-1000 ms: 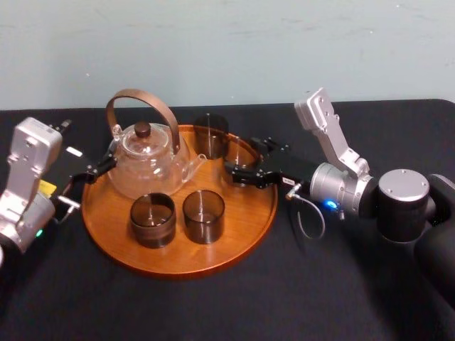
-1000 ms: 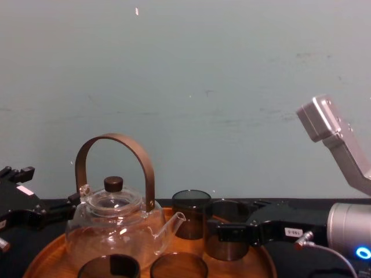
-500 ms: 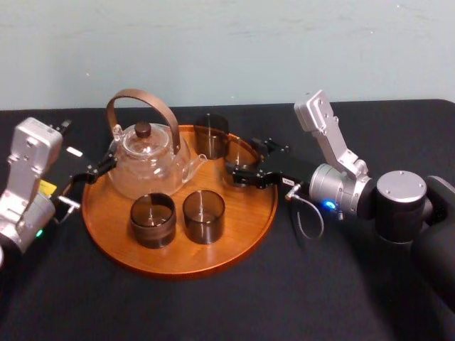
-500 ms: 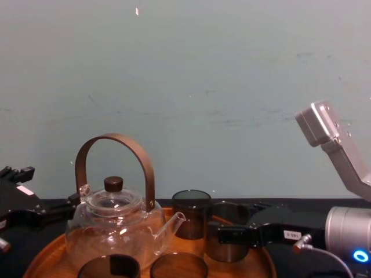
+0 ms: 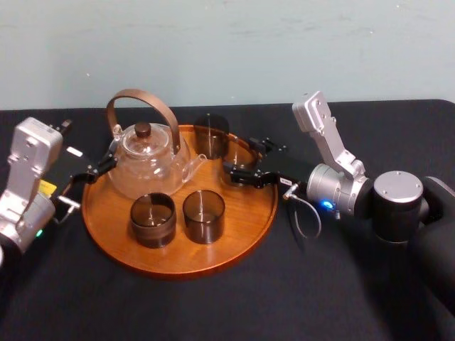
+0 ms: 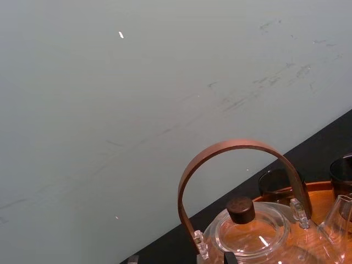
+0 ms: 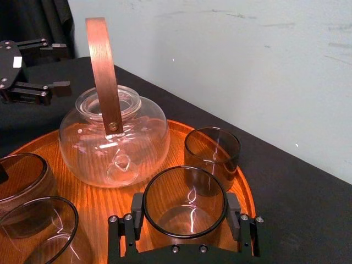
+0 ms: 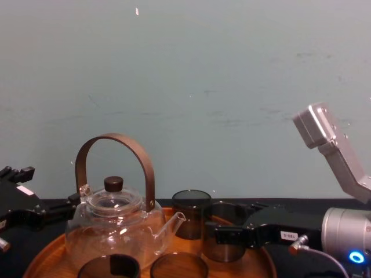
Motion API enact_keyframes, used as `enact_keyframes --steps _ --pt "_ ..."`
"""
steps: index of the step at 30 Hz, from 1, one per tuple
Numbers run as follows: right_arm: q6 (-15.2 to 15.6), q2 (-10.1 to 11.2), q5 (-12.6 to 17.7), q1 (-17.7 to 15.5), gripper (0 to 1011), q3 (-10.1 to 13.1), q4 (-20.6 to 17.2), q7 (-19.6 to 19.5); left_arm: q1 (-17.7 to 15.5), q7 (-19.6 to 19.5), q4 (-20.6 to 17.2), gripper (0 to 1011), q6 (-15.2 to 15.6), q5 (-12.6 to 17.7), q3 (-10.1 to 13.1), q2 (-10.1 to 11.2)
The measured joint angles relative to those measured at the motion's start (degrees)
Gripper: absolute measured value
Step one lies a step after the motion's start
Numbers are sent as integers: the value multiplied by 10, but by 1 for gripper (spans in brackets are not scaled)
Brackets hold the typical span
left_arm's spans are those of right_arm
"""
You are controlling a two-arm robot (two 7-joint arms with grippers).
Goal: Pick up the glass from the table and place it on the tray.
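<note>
My right gripper (image 5: 242, 172) is shut on a smoky dark glass (image 5: 240, 160), its fingers pressed against both sides of the glass (image 7: 184, 202). The glass sits low over the right part of the round wooden tray (image 5: 245, 213); I cannot tell whether its base touches the wood. In the chest view the held glass (image 8: 222, 234) is just right of another glass, with the right gripper (image 8: 227, 236) around it. The left gripper (image 5: 85, 186) is parked open at the tray's left edge above the black table (image 5: 320, 284).
A glass teapot (image 5: 146, 160) with a brown arched handle stands on the tray's left half. Three more dark glasses are on the tray: one at the back (image 5: 211, 135) and two at the front (image 5: 152, 219) (image 5: 204, 215). A blue-grey wall lies behind the table.
The right gripper has edged slightly left and lower with the glass, further in over the tray. The left arm has not moved.
</note>
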Motion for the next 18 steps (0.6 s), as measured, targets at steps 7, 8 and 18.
enact_keyframes --steps 7,8,18 --pt "-3 -3 -1 3 903 1 9 3 0 0 0 1001 0 0 0 0" --pt "-4 -3 -1 3 904 1 10 4 0 0 0 1001 0 0 0 0" --pt "-6 -7 -2 7 904 1 22 6 0 0 0 1001 0 0 0 0"
